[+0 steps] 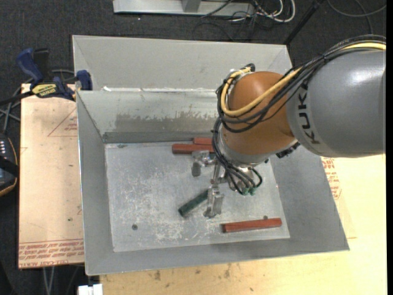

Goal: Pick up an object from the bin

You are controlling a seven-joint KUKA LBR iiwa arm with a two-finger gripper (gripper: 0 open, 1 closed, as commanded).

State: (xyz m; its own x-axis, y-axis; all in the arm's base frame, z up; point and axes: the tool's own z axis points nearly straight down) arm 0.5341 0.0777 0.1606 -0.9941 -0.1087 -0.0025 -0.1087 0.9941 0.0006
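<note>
Grey metal bin, seen from above: your gripper sits low over the floor, and you cannot tell whether its jaws are apart or together. A dark green stick lies slanted, one end right at the jaws. One red-brown bar lies near their right side, and another lies well behind them.

The bin is grey sheet metal with a matt finish. Its floor is scuffed and scratched pale, and a darker rubbed band runs along the back wall. The red-brown sticks look smooth and dull, perhaps painted wood or plastic. The dark green piece seems matt. The orange cover is glossy, and the arm is smooth satin grey.
</note>
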